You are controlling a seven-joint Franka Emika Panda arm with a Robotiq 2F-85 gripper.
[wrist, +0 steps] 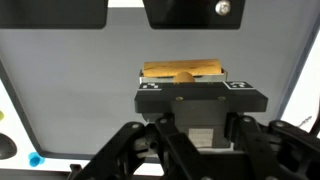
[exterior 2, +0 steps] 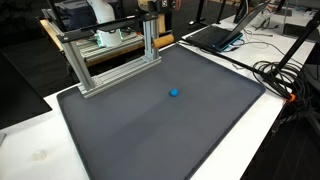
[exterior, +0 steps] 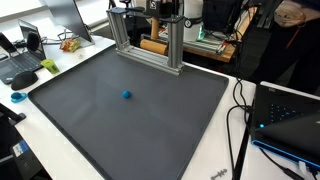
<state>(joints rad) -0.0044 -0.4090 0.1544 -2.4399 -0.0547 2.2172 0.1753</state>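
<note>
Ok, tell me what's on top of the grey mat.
A small blue object and, at the far edge, an aluminium frame. Anything behind the frame's bars is partly covered.

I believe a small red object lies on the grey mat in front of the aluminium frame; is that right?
No: the object is blue, not red, in both exterior views; it lies on the grey mat in front of the aluminium frame.

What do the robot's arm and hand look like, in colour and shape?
The hand is matt black in the wrist view, built of angular linked bars with open gaps between them. No cables are visible on it. The arm itself is partly hidden in both exterior views; its lower part is white and rounded.
</note>
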